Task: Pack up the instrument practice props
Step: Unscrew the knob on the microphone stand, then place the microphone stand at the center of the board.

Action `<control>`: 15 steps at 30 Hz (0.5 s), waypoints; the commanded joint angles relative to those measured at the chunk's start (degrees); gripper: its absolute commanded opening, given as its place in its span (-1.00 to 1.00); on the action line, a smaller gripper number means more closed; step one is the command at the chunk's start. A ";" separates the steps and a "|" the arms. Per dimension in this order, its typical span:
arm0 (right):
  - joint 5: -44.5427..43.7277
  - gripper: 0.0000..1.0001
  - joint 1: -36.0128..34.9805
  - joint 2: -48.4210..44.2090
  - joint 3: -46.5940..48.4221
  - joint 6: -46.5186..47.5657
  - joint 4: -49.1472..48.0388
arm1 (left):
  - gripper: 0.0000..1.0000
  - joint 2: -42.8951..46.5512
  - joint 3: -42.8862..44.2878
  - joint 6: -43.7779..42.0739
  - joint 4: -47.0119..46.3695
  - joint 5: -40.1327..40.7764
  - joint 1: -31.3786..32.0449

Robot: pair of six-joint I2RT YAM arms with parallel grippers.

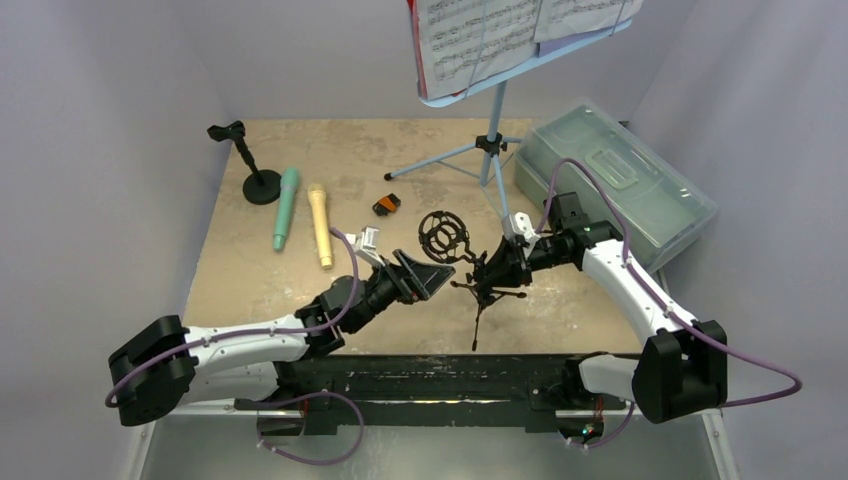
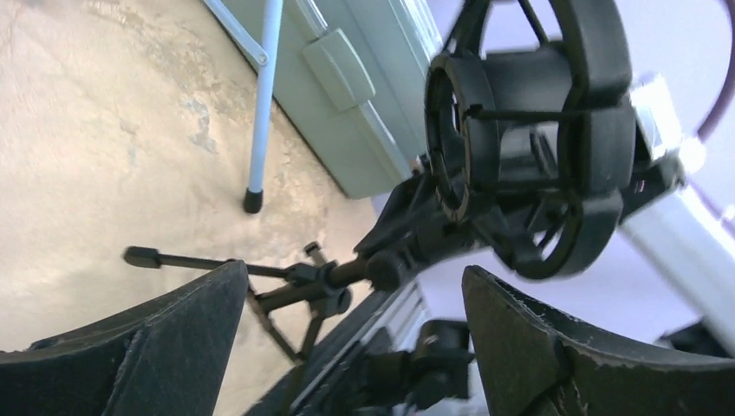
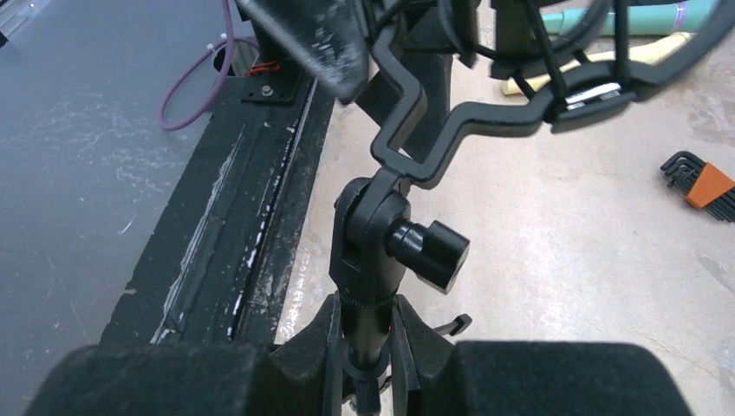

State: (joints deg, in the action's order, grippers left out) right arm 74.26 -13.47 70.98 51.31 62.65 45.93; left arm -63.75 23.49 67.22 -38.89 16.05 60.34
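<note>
Nearest you, your right gripper (image 1: 497,270) is clamped narrow on the stem of the black microphone tripod (image 3: 373,234). It holds the tripod tilted between the two arms, over the table (image 1: 260,280). Whether the tripod's feet touch the table, you cannot tell from here. Your left gripper (image 2: 354,286) stands wide and empty, just beside the round cradle (image 2: 520,130) at the tripod's head.

The step looks like getting a second hold so the tripod can be folded. Keep the right grip firm on the stem. Bring the left fingers onto the cradle's hard ring, not its thin cords, and close gently so nothing twists at the swivel knob.

Farther out lie two microphones, one teal microphone (image 1: 286,208) and one beige microphone (image 1: 320,225), side by side. One set of hex keys (image 1: 387,205) lies near them. Beyond stand one round-base pole (image 1: 250,165) and one light-blue music stand (image 1: 493,130). It carries music sheets (image 1: 480,35), too overlapped to count. One grey-green box (image 1: 640,200) sits far right, its lid apparently down.
</note>
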 commanded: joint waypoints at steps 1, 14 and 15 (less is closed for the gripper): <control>3.00 -1.00 0.05 -0.53 1.49 0.64 -0.22 | 0.88 3.27 -6.24 -22.02 -8.10 -8.66 -0.22; 3.06 -1.00 0.03 -0.06 1.25 0.39 -0.40 | 0.80 -4.36 -13.31 -39.68 -34.27 -20.02 0.03; 3.01 -1.00 0.04 -0.03 1.25 0.38 -0.40 | 0.79 -5.58 -12.15 -41.44 -34.70 -20.67 0.15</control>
State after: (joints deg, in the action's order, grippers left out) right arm 74.26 -13.47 71.00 51.31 62.65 45.91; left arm -66.06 7.73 35.48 -64.88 -0.56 60.29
